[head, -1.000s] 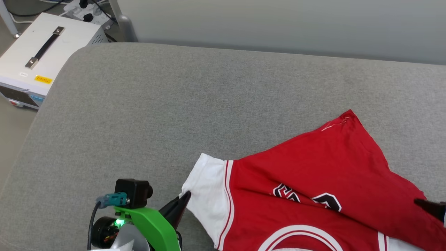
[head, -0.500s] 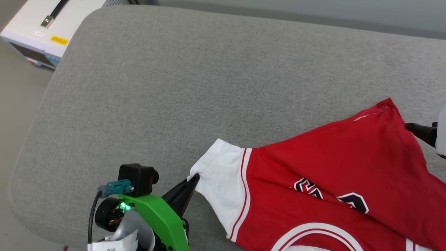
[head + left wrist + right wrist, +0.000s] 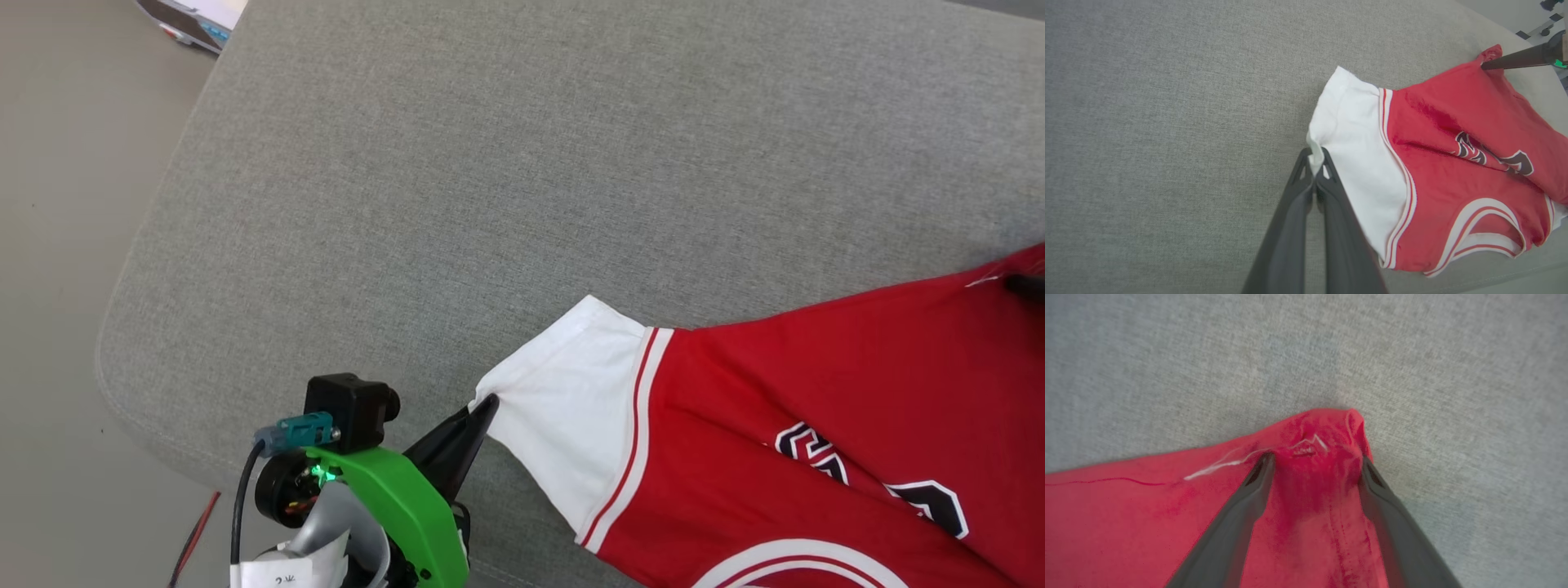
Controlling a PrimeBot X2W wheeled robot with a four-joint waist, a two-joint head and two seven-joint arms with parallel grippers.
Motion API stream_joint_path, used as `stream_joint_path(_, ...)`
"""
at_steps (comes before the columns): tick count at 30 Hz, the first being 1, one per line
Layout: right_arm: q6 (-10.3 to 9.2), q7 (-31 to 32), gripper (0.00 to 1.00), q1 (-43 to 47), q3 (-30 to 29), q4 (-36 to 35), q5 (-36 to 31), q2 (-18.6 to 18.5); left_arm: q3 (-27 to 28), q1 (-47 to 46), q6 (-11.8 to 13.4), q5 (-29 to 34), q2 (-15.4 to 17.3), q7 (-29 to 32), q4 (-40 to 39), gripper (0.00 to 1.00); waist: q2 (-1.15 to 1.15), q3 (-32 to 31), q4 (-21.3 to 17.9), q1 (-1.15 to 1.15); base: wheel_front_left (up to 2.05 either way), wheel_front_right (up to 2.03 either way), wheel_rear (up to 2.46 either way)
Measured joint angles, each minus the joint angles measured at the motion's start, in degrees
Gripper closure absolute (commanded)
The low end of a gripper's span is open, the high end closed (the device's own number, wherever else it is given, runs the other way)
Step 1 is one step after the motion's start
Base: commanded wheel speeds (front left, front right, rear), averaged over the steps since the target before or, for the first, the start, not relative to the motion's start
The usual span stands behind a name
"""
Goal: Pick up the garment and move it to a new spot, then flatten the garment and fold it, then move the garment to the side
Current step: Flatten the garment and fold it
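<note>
**Grey cushion, one sleeve caught, one corner waiting**

Grey upholstered cushion (image 3: 490, 163) across the head view, bare floor (image 3: 65, 245) off its left edge. Lying on the cushion's near right part: the garment (image 3: 816, 425), red body, white sleeve (image 3: 571, 392) pointing left, lettering up, creased across the chest rather than flat.

Reads as the grasp ahead of the lift, second grip point not yet taken. To do it well: close the right side fully on the bunched hem corner (image 3: 1327, 428), deep enough to take every layer, not just the loose white thread (image 3: 1220, 467) beside it. Then raise both ends together and level, keeping the cloth lightly taut between them, hung open rather than rolled up. No dragging over the cushion's weave; clear it first, then carry.

Now the left end effector (image 3: 1316, 157): closed right down, a fold of the white sleeve's edge nipped between the tips, cloth poking out above them. Looks a thin bite, so no jerking.

Over to the right end effector (image 3: 1316, 459): spread wide, straddling the puckered hem corner, tips down at the cloth. Nothing clamped yet. Pressing on the fabric or merely flanking it: cannot tell. Same dark tip at the head view's right edge, by the red hem.
</note>
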Motion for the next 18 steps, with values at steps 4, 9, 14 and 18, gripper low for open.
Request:
stream_joint_path(4, 0.0, 0.3, 1.0, -0.3, 0.9, 1.2, -0.1, -1.4, -0.1, -0.4, -0.2, 0.0, -0.2, -0.2, 0.6, 1.0, 0.0, 1.1, 1.1, 0.0, 0.0, 0.0, 0.0)
stream_joint_path(9, 0.0, 0.4, 1.0, -0.3, 1.1, 1.7, 0.5, -2.0, -0.1, -0.8, -0.5, 0.0, -0.3, -0.5, 1.3, 1.0, 0.0, 1.4, 1.6, 0.0, 0.0, 0.0, 0.0)
stream_joint_path(14, 0.0, -3.3, 1.0, -0.3, 1.1, 3.1, 1.1, -1.4, 0.3, -1.0, -0.5, 0.0, -0.1, -0.5, 1.7, 1.0, 0.0, 0.3, 1.1, 0.0, 0.0, 0.0, 0.0)
stream_joint_path(18, 0.0, -8.0, 1.0, -0.3, 1.4, 4.3, 2.2, -0.7, 0.9, -1.0, -0.4, 0.0, 0.3, -0.6, 1.9, 1.0, 0.0, -1.2, 0.6, 0.0, 0.0, 0.0, 0.0)
